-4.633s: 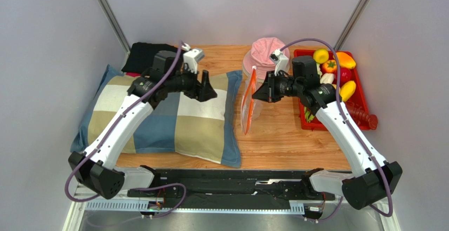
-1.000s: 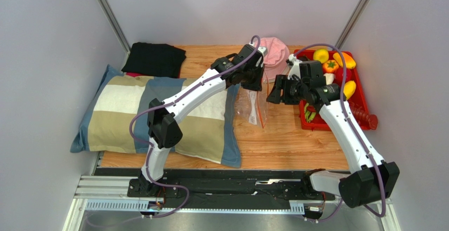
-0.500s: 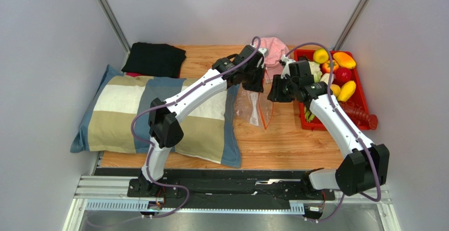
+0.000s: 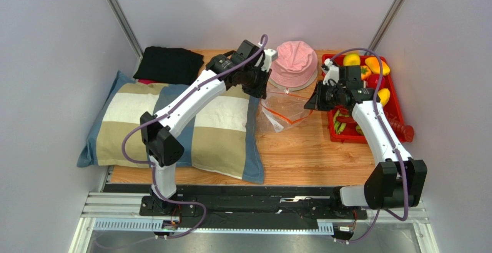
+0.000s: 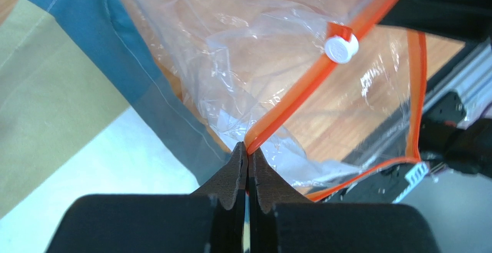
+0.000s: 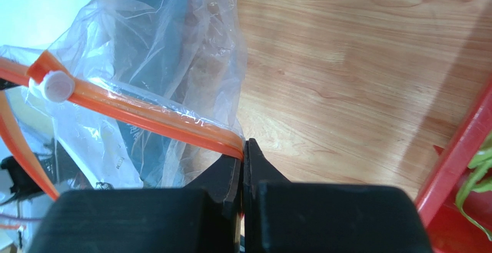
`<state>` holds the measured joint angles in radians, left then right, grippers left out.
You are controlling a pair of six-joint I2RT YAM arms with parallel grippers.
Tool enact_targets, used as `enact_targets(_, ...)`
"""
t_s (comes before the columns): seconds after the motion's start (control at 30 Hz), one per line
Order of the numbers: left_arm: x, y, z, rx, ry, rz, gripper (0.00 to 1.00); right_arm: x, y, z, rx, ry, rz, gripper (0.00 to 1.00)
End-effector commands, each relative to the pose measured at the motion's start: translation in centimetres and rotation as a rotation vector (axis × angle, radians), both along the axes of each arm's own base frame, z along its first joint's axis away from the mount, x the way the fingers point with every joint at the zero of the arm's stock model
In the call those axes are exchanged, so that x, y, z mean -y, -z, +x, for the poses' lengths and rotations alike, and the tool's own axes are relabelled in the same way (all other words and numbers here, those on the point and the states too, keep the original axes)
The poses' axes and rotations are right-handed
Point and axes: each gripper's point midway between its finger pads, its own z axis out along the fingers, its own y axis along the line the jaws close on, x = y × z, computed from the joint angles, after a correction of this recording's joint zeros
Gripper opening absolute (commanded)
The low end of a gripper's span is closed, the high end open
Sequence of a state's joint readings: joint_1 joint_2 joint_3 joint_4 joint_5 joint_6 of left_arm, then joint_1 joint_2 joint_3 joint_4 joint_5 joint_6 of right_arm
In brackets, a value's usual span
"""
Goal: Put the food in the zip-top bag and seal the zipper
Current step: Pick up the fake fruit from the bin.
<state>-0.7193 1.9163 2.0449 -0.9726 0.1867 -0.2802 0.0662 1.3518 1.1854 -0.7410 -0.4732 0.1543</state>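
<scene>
The clear zip-top bag (image 4: pixel 283 110) hangs stretched between my two grippers over the wooden table. My left gripper (image 5: pixel 248 148) is shut on one end of the orange zipper (image 5: pixel 300 94), beside the pillow. A white slider (image 5: pixel 340 49) sits partway along that strip. My right gripper (image 6: pixel 242 147) is shut on the other end of the zipper (image 6: pixel 144 112), with the slider (image 6: pixel 56 86) far from it. In the top view the left gripper (image 4: pixel 261 88) and right gripper (image 4: pixel 312 103) stand well apart. The food (image 4: pixel 369 77) lies in the red tray (image 4: pixel 398 114) at the right.
A pink hat (image 4: pixel 294 61) sits just behind the bag. A checked pillow (image 4: pixel 173 126) covers the left of the table, and a black cloth (image 4: pixel 169 64) lies at the back left. The tray's red edge (image 6: pixel 456 155) is close to my right gripper.
My right gripper has shut on the zipper's end and drawn to the right. The left arm has pulled back leftward, and the bag is now spread between them.
</scene>
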Motion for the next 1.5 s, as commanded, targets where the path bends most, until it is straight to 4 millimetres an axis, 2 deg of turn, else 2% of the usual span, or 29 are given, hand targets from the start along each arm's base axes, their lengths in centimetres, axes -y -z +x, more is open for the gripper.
enact_targets(0.0, -5.4, -2.4, -2.3, 0.062, 0.071, 0.131, 0.00, 1.1, 0.9, -0.9, -0.008, -0.060, -0.010, 0.00)
enact_targets(0.13, -6.8, -2.4, -3.2, 0.034, 0.102, 0.110, 0.00, 1.2, 1.5, -0.9, 0.011, -0.122, -0.025, 0.00)
enact_targets(0.23, -5.4, -2.4, -4.4, -0.014, 0.157, 0.040, 0.00, -0.1, 1.2, -0.5, 0.005, -0.170, 0.044, 0.00)
enact_targets(0.27, -5.0, -1.9, -4.5, -0.036, 0.149, 0.028, 0.02, -0.6, 1.4, -0.4, -0.014, -0.175, 0.074, 0.00)
enact_targets(0.33, -4.1, -1.3, -3.5, -0.028, 0.134, 0.019, 0.13, -1.9, 0.5, -0.8, -0.035, -0.200, 0.167, 0.00)
enact_targets(0.4, -3.4, -0.2, -2.4, -0.044, 0.100, 0.019, 0.19, -3.1, -0.6, -1.4, -0.045, -0.211, 0.249, 0.00)
enact_targets(0.43, -3.2, 0.2, -2.0, -0.048, 0.089, 0.020, 0.24, -3.8, -0.5, -2.1, -0.061, -0.221, 0.274, 0.00)
enact_targets(0.5, -2.6, 1.4, -1.4, -0.064, 0.065, 0.035, 0.26, -4.9, -2.0, -2.5, -0.045, -0.218, 0.336, 0.00)
enact_targets(0.6, -2.4, 2.4, -1.0, -0.066, 0.040, 0.067, 0.34, -5.4, -3.0, -2.9, -0.039, -0.185, 0.386, 0.00)
enact_targets(0.77, -1.8, 2.6, -1.8, -0.100, 0.056, 0.036, 0.50, -5.4, -3.1, -3.1, -0.043, -0.157, 0.378, 0.00)
enact_targets(0.9, -1.3, 2.1, -2.4, -0.114, 0.062, -0.007, 0.52, -5.3, -2.8, -3.1, -0.041, -0.147, 0.368, 0.00)
enact_targets(1.0, -1.1, 2.6, -2.5, -0.136, 0.060, -0.011, 0.47, -5.2, -2.9, -2.9, -0.036, -0.145, 0.362, 0.00)
enact_targets(1.07, -1.2, 2.3, -3.0, -0.149, 0.098, -0.018, 0.09, -4.9, -2.8, -2.6, -0.026, -0.143, 0.342, 0.00)
enact_targets(1.1, -1.6, 1.7, -2.9, -0.145, 0.096, -0.024, 0.00, -4.3, -2.9, -2.2, -0.017, -0.127, 0.323, 0.00)
enact_targets(1.17, -2.4, 0.7, -3.2, -0.137, 0.097, -0.049, 0.00, -3.3, -2.4, -1.4, 0.002, -0.130, 0.278, 0.00)
enact_targets(1.2, -3.4, -0.9, -3.4, -0.110, 0.091, -0.069, 0.00, -2.4, -1.8, -1.1, -0.011, -0.108, 0.238, 0.00)
enact_targets(1.23, -3.8, -1.4, -3.7, -0.101, 0.098, -0.072, 0.00, -1.9, -2.3, -0.4, 0.016, -0.116, 0.209, 0.00)
enact_targets(1.27, -4.3, -1.9, -4.3, -0.107, 0.106, -0.067, 0.00, -1.5, -1.9, -0.1, 0.048, -0.158, 0.156, 0.00)
enact_targets(1.3, -4.6, -2.7, -4.9, -0.093, 0.119, -0.077, 0.00, -1.0, -0.7, 0.1, 0.007, -0.156, 0.121, 0.00)
enact_targets(1.37, -4.3, -3.1, -6.0, -0.122, 0.151, -0.108, 0.00, -1.0, -1.0, 0.6, 0.024, -0.214, 0.099, 0.00)
enact_targets(1.4, -4.0, -3.0, -6.2, -0.139, 0.153, -0.118, 0.00, -1.0, 0.2, 0.6, -0.001, -0.254, 0.088, 0.00)
enact_targets(1.47, -2.9, -1.9, -5.6, -0.184, 0.150, -0.135, 0.00, -1.0, 0.5, 1.2, -0.004, -0.283, 0.073, 0.01)
